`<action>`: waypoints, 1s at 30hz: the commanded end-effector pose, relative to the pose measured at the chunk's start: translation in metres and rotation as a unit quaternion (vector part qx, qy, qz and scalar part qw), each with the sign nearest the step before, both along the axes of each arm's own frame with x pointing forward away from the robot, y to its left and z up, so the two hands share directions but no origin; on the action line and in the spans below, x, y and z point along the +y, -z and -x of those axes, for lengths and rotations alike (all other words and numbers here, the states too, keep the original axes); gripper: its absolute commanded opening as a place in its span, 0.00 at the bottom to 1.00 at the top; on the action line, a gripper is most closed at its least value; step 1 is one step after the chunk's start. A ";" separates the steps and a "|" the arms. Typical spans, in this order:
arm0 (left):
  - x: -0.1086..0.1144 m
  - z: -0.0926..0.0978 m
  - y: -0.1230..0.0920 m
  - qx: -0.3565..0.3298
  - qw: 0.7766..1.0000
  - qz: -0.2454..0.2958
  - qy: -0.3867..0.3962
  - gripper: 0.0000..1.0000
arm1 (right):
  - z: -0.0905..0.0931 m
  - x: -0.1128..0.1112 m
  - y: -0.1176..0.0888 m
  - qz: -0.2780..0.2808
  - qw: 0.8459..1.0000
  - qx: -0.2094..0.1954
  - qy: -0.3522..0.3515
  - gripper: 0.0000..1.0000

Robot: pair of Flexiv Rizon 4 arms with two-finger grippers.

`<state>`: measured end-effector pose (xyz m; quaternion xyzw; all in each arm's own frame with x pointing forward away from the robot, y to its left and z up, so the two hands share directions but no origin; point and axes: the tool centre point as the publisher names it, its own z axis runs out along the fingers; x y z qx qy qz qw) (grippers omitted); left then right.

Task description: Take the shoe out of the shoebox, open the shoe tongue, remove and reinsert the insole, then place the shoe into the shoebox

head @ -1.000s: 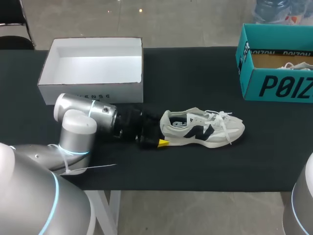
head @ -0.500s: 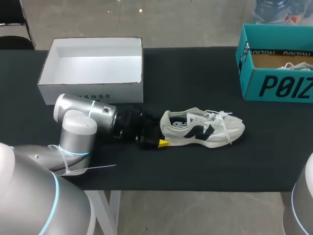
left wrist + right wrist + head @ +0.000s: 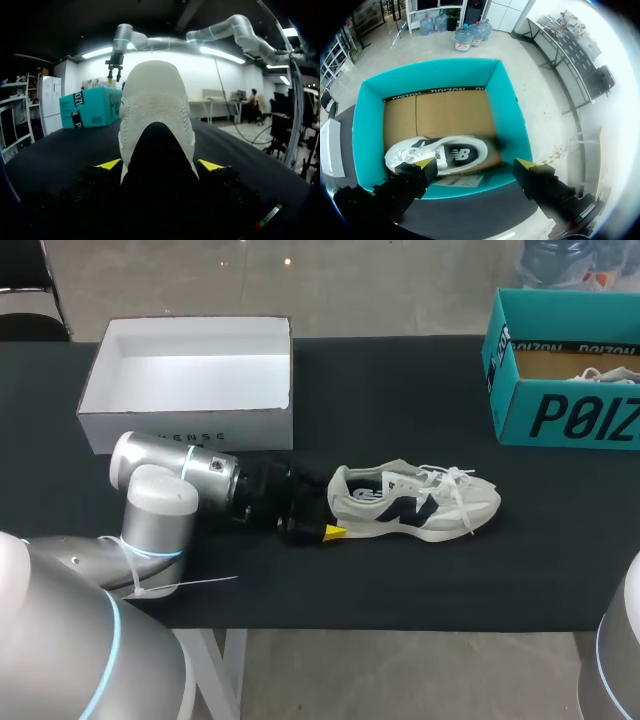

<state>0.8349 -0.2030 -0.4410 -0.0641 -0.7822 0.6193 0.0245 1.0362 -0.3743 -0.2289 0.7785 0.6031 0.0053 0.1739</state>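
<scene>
Lying mid-table, the shoe (image 3: 415, 502) has bare black table (image 3: 400, 400) all round it except at the heel, with a white box (image 3: 190, 375) at its ten o'clock and a teal box (image 3: 560, 415) at two. Its upper is cream with a dark side logo and loose laces. The left gripper (image 3: 160, 164) pinches its heel from both sides. The right gripper (image 3: 475, 167) hangs spread wide, holding nothing, over the teal box.

The cream-white mesh sneaker (image 3: 415, 503) carries a dark navy side logo and white laces against the black table cloth (image 3: 400, 390). The open cardboard box (image 3: 190, 430) is plain white. The teal cardboard shoebox (image 3: 515, 400) has black lettering, a brown floor, and holds a second white sneaker (image 3: 440, 155) with a black logo patch.
</scene>
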 end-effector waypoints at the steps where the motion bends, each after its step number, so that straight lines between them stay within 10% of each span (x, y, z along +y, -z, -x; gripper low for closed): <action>1: -0.004 0.004 0.010 0.000 1.000 0.000 -0.002 0.00 | 0.000 0.000 0.000 0.000 1.000 0.000 0.000 1.00; 10: -0.004 0.004 0.010 0.000 1.000 0.000 -0.002 0.00 | 0.000 0.000 0.000 0.000 1.000 0.000 0.000 1.00; 30: -0.004 0.004 0.010 0.000 1.000 0.000 -0.002 0.00 | 0.066 0.116 -0.004 0.048 0.995 0.040 0.075 1.00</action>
